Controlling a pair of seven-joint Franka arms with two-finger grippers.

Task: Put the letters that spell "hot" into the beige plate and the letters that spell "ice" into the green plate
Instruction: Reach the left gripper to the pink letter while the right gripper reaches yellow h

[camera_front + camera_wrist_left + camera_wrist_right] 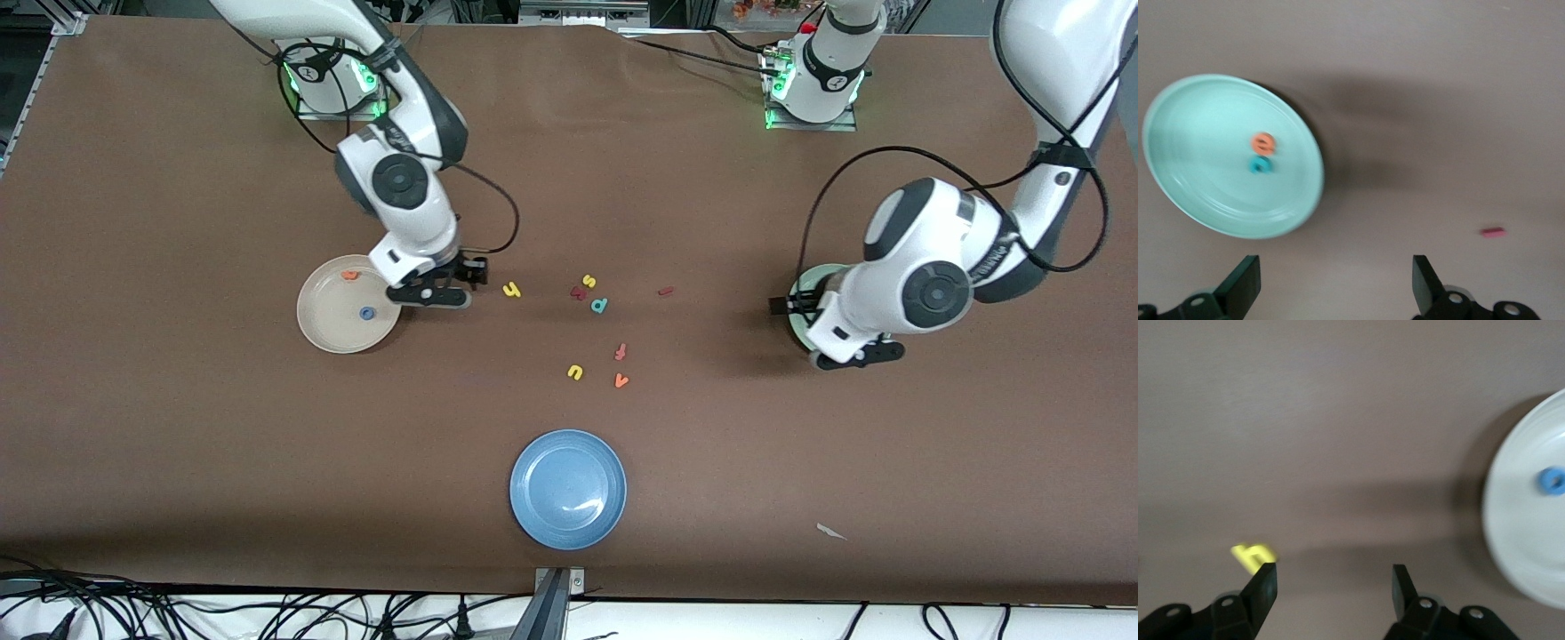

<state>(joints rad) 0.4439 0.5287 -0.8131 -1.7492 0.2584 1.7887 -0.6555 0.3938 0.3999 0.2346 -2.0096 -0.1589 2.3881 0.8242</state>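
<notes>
My right gripper hangs with its fingers spread and nothing between them, over bare table just beside the rim of the beige plate, on the side toward the middle of the table. Through the right wrist camera I see the yellow "h" lying on the cloth close by one fingertip, not gripped. In the beige plate the blue "o" lies near the centre and the orange "t" sits near the rim farthest from the front camera.

My left gripper is also spread wide and empty, held over the edge of the green plate at the left arm's end of the table; from the front the arm hides most of that plate. In the left wrist view the orange "e" and the teal "c" lie side by side, touching or nearly so, in the middle of the green plate. The dark red "i" lies flat on the table between the green plate and the loose cluster of letters.

That cluster at mid-table holds a yellow "s", a dark red letter, a teal "p", another red letter, a yellow "u" and an orange "v". Nearest the front camera sits the blue plate, with a small pale scrap on the cloth well apart from it
</notes>
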